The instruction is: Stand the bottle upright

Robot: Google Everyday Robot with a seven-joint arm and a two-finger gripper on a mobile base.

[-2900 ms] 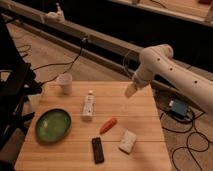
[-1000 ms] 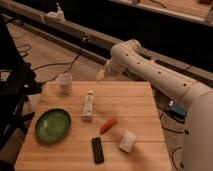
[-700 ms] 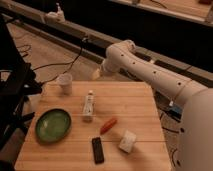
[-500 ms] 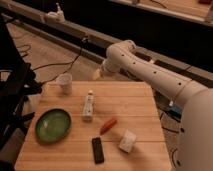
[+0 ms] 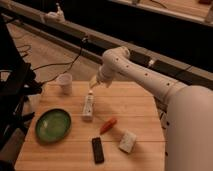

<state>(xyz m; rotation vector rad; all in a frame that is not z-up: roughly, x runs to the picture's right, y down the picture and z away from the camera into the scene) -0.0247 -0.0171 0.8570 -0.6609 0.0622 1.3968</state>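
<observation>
The gripper hangs empty, fingers spread, near the table's far edge, just above the far end of the bottle; the bottle lies flat, left of the middle; the spread fingers look ready to drop around it; a cup stands by the far left corner.

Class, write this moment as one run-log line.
bottle: lying on table, not upright | gripper: open, empty, near bottle's far end | step: pre-grasp
</observation>
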